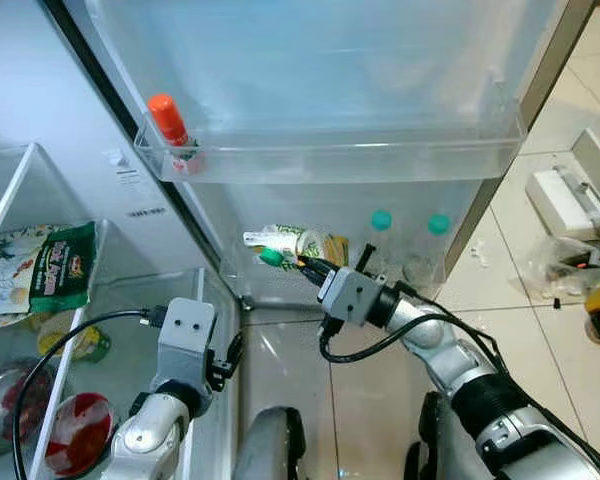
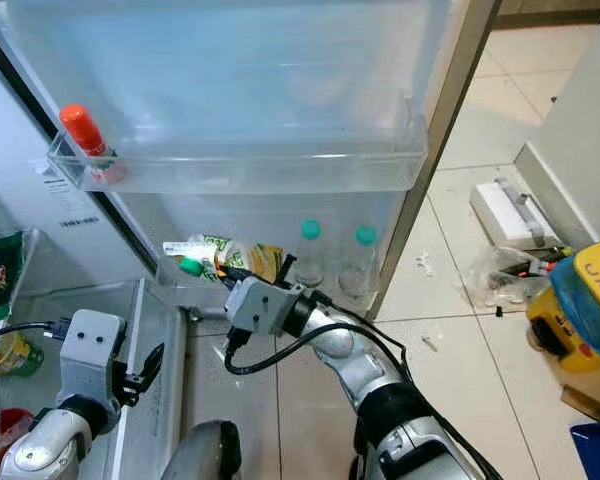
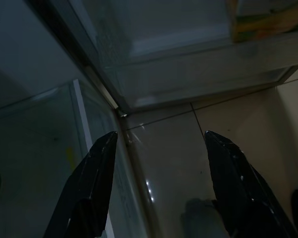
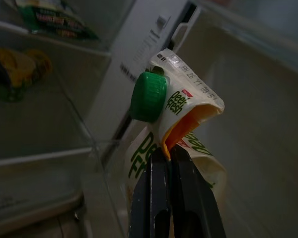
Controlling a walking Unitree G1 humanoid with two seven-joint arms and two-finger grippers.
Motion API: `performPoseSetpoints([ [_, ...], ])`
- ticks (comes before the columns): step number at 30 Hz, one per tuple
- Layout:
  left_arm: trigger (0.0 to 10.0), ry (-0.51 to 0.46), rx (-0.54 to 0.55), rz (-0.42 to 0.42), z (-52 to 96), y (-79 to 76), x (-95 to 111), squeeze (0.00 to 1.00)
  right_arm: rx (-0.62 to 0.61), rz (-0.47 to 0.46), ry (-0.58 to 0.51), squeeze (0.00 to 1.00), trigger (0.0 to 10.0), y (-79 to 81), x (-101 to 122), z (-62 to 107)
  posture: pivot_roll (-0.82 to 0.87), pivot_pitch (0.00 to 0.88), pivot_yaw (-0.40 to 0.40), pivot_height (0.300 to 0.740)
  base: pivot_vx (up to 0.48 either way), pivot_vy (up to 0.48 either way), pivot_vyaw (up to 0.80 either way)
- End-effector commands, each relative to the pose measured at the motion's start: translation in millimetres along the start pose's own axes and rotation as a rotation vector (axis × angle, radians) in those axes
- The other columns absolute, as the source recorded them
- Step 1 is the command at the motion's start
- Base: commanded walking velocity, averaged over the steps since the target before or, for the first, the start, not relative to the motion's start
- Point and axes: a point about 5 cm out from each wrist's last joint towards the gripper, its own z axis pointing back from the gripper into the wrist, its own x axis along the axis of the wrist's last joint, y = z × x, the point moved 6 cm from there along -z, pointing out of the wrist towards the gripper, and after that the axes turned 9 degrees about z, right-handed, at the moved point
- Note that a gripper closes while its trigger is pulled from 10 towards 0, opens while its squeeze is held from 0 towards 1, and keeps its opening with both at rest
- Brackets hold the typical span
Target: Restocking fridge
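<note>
Jaws of the right gripper [image 4: 170, 157] are pinched tight on the folded top of a juice pouch [image 4: 181, 111], just beside its green cap [image 4: 149, 96]. In the left eye view the pouch sits in the lower middle of the frame, held at the lower door bin [image 1: 280, 285] of the open fridge door. The step in hand looks like setting the pouch into that bin. Its long axis lies close to level there, cap end toward the frame's left and the body running back to the right gripper, so it points sideways along the bin, not upright. The next move, I judge, calls for tipping it upright or lowering it flat behind the bin's front wall, then letting go.

Two bottles with teal caps [image 1: 381, 220] stand further right in the same bin. A red-capped bottle [image 1: 170, 125] stands in the upper door bin, upper left.

The left gripper [image 3: 159, 183] hangs idle at lower left near the fridge's bottom corner, its jaws wide apart and holding nothing.
</note>
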Motion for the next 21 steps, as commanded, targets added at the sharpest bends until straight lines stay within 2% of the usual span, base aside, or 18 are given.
performPoseSetpoints([
  [1, 10.0, 0.037, 0.008, -0.004, 5.0, 4.9, -7, 0.00, 0.011, 0.032, -0.050, 0.00, 10.0, 7.0, 9, -1.4, 0.14, 0.395, 0.134, 0.586, 0.000, 0.000, 0.00],
  [5, 10.0, 0.039, 0.009, -0.006, 5.9, 5.4, -7, 0.00, 0.007, 0.021, -0.052, 0.00, 10.0, 7.4, 9, -1.8, 0.15, 0.404, 0.133, 0.586, 0.000, 0.000, 0.00],
  [8, 10.0, 0.045, 0.007, -0.010, 8.8, 4.6, -8, 0.00, -0.004, -0.027, -0.025, 0.00, 10.0, 10.7, 3, -0.7, 0.17, 0.413, 0.138, 0.586, 0.000, 0.000, 0.00],
  [10, 10.0, 0.050, 0.010, -0.017, 12.5, 6.2, -8, 0.00, -0.039, -0.094, 0.033, 0.00, 10.0, 11.4, -9, 3.2, 0.19, 0.417, 0.142, 0.586, 0.000, 0.000, 0.00],
  [11, 10.0, 0.050, 0.010, -0.017, 12.5, 6.2, -8, 0.00, -0.039, -0.094, 0.033, 0.00, 10.0, 11.4, -9, 3.2, 0.19, 0.417, 0.142, 0.586, 0.000, 0.000, 0.00],
  [14, 10.0, 0.056, 0.024, -0.023, 15.0, 12.0, -8, 0.00, -0.152, -0.174, 0.147, 0.00, 10.0, -2.0, -33, 13.9, 0.19, 0.421, 0.145, 0.586, 0.000, 0.000, 0.00],
  [17, 10.0, 0.057, 0.025, -0.023, 14.9, 12.3, -8, 0.00, -0.191, -0.184, 0.179, 0.00, 10.0, -8.5, -40, 18.1, 0.19, 0.426, 0.146, 0.586, 0.000, 0.000, 0.00],
  [20, 10.0, 0.058, 0.014, -0.020, 12.4, 8.4, -7, 0.00, -0.348, -0.233, 0.311, 0.00, 10.0, -37.4, -70, 41.9, 0.18, 0.424, 0.148, 0.586, 0.000, 0.000, 0.00],
  [21, 10.0, 0.058, 0.014, -0.020, 12.4, 8.4, -7, 0.00, -0.348, -0.233, 0.311, 0.00, 10.0, -37.4, -70, 41.9, 0.18, 0.424, 0.148, 0.586, 0.000, 0.000, 0.00],
])
